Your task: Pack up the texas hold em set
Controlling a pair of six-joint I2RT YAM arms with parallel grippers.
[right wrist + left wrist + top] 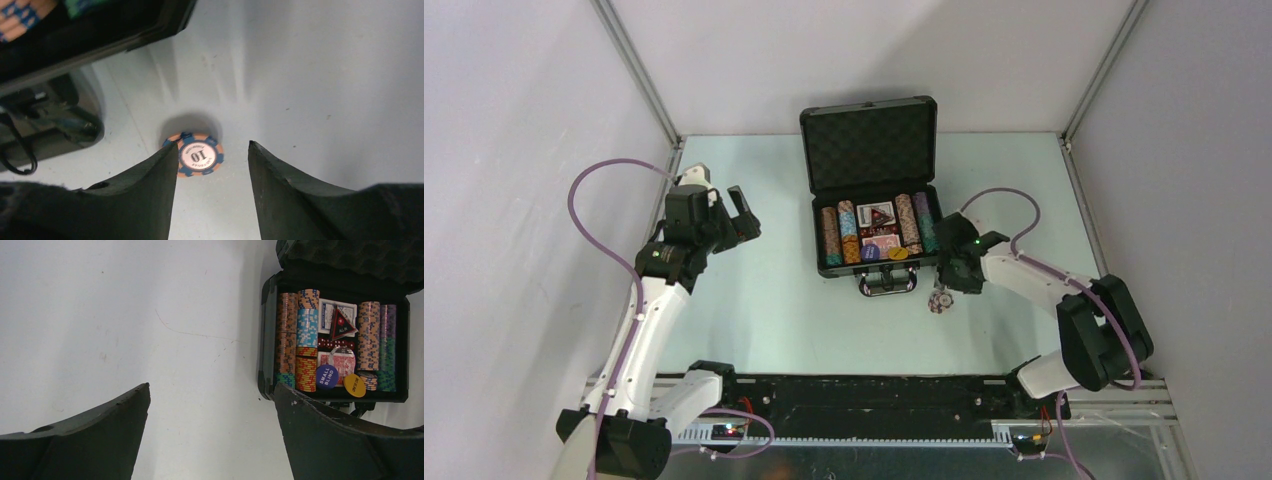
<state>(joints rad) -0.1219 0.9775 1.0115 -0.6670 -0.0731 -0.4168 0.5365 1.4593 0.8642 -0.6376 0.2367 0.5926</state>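
Through the wrist camera I saw my right gripper (212,146) spread open over an orange-and-blue poker chip (199,156) marked 10. The chip lay flat on the white bench (310,85), its edge hidden behind one finger (150,190). The black case (100,35) and its handle (55,125) sat just beyond.

The left arm (637,325) rises from its base at the near left corner of the table (754,310) and reaches forward along the left edge. Its wrist is bent so that the left gripper (744,214) points in toward the middle of the table, jaws standing wide apart. The right arm (1036,278) folds up from its base by the near right corner, with its elbow raised close to the right edge and its forearm stretched leftward. The right gripper (941,287) points down, low over the table, with its jaws parted.
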